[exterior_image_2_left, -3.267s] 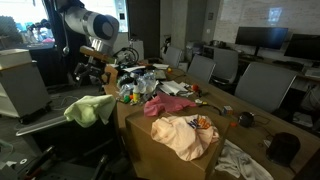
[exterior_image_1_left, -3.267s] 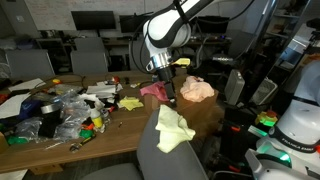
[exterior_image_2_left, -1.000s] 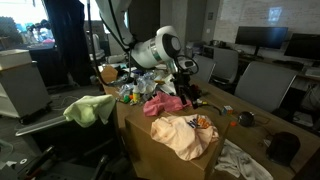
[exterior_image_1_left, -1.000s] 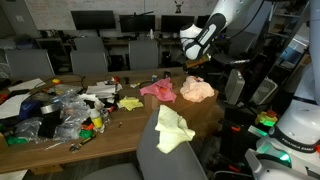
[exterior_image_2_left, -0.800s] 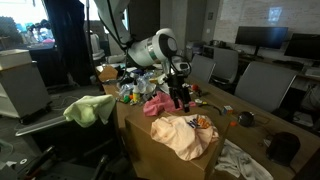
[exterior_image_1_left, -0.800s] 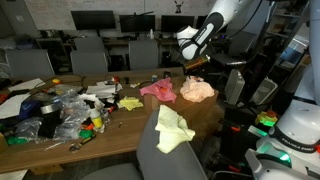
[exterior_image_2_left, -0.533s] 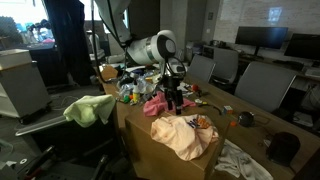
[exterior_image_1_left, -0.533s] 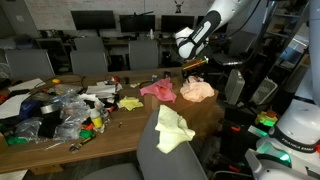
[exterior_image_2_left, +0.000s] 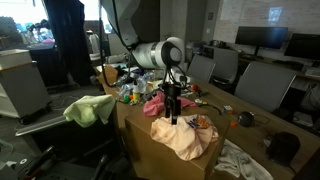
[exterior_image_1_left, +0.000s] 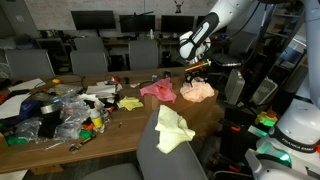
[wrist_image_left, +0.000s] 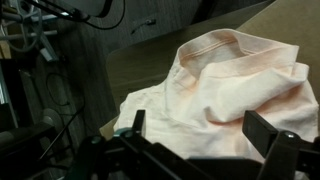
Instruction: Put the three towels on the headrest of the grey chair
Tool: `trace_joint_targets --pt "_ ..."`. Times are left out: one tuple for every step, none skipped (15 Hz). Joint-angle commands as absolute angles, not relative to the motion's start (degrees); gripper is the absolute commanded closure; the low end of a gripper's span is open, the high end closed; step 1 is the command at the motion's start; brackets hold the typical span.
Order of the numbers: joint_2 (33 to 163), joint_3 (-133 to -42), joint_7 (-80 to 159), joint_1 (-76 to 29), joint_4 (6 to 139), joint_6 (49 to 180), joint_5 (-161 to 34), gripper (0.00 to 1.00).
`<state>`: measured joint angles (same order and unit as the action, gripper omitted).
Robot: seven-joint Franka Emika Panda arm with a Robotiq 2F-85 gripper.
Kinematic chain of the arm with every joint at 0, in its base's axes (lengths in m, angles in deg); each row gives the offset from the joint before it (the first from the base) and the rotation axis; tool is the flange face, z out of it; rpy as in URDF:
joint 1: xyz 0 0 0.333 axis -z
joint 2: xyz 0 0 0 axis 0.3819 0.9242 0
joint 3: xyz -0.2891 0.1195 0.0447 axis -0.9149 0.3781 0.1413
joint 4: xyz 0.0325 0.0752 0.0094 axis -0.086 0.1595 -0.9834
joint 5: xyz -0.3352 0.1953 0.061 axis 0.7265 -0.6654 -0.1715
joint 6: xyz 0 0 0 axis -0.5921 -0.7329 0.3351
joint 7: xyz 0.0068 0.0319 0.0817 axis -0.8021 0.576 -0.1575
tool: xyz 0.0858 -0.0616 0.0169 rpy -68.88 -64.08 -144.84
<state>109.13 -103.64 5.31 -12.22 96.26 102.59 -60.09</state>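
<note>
The pale yellow towel (exterior_image_1_left: pixel 172 128) (exterior_image_2_left: pixel 90 108) is draped over the headrest of the grey chair (exterior_image_1_left: pixel 146 160). On the table's end lie the pink towel (exterior_image_1_left: pixel 158 90) (exterior_image_2_left: pixel 158 105) and, beside it, the crumpled peach-orange towel (exterior_image_1_left: pixel 197 90) (exterior_image_2_left: pixel 185 137) (wrist_image_left: pixel 230 85). My gripper (exterior_image_1_left: pixel 192 70) (exterior_image_2_left: pixel 172 114) (wrist_image_left: pixel 203 135) hangs open just above the peach-orange towel, pointing down. In the wrist view its two fingers stand on either side of the cloth, with nothing gripped between them.
Plastic bags and small items (exterior_image_1_left: pixel 60 110) clutter the long wooden table. A small bright yellow scrap (exterior_image_1_left: pixel 130 103) lies near the pink towel. A row of grey chairs (exterior_image_1_left: pixel 90 55) stands behind it. White equipment (exterior_image_1_left: pixel 298 120) stands close by.
The open gripper has dropped from above the pale yellow towel and shifted over the peach-orange towel. The towels have not moved.
</note>
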Motion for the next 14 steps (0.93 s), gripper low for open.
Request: trace_joint_targets --pt "111.4 -102.3 7.6 -10.3 94.7 100.6 -63.4 0.0" --pt "111.8 -102.1 8.1 -10.0 94.6 100.6 -64.3 0.0" --pt "112.1 -101.7 8.7 -9.7 94.8 100.6 -65.1 0.0" --pt "112.5 -101.3 9.3 -9.4 94.5 100.6 -66.4 0.0" --pt "112.8 -101.0 10.0 -9.3 94.6 100.7 -67.4 0.0" --pt "113.2 -100.7 10.6 -9.1 94.6 100.7 -68.4 0.0" --pt "113.3 -100.5 11.2 -9.0 94.6 100.8 -69.4 0.0" --pt "113.5 -100.4 11.7 -9.0 94.6 100.8 -70.2 0.0" --pt "113.7 -100.3 12.1 -9.0 94.6 100.8 -70.9 0.0" --pt "113.9 -100.2 12.4 -9.0 94.7 100.9 -71.4 0.0" --pt "114.1 -100.2 12.8 -9.0 94.7 100.9 -71.9 0.0" --pt "114.3 -100.2 13.2 -9.0 94.8 101.1 -72.4 0.0" --pt "114.6 -100.3 13.5 -9.1 94.8 101.3 -72.6 0.0" --pt "114.8 -100.5 13.5 -9.2 94.9 101.8 -72.6 0.0"
